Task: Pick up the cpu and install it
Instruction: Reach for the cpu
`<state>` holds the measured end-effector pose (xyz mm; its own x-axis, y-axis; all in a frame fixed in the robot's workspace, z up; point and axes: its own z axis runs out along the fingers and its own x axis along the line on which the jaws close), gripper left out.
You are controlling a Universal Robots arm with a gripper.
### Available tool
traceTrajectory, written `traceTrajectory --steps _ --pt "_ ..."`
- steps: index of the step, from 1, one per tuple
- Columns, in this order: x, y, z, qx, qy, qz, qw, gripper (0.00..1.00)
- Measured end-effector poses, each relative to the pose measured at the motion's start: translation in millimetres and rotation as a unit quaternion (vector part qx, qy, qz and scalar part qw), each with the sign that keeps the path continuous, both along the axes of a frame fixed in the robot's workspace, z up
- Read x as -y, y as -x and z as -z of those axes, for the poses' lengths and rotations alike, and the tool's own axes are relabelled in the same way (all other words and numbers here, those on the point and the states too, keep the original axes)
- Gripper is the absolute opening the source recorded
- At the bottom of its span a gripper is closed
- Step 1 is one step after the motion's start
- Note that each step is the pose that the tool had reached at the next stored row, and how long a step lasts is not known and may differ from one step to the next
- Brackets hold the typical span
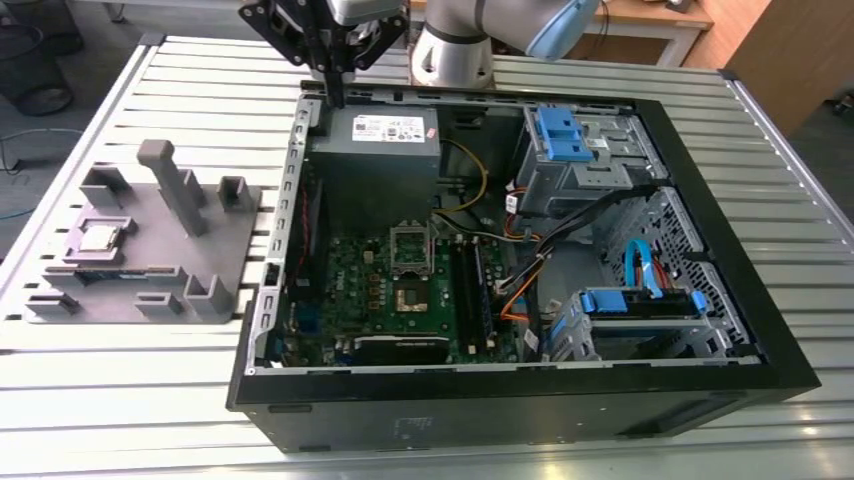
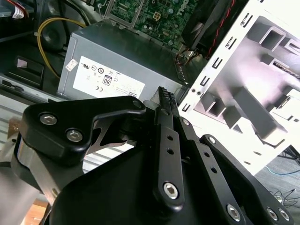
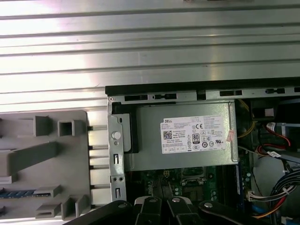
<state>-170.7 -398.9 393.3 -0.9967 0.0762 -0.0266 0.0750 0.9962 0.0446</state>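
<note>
My gripper [image 1: 335,92] hung over one end of the computer case [image 1: 507,405], fingers pressed together on nothing. The cpu [image 1: 102,237] lay in the grey tray [image 1: 230,235] beside the case, well apart from me. I judged the pickup not begun; a grasp needed my fingers parted.

An open computer case [image 1: 534,405] lies beside a grey fixture [image 1: 238,238] on a slatted table [image 1: 120,400].

Bright glare on slatted table [image 3: 150,42], case [image 1: 507,405] interior dim, perhaps shadowed.
</note>
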Motion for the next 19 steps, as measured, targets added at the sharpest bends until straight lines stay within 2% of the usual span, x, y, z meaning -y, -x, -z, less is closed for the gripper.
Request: traceTrajectory --steps 14,19 --pt "0.0 2.2 0.0 0.0000 0.0000 0.000 1.0000 0.11" --pt "0.1 8.1 0.1 0.0002 0.0000 0.000 1.0000 0.11"
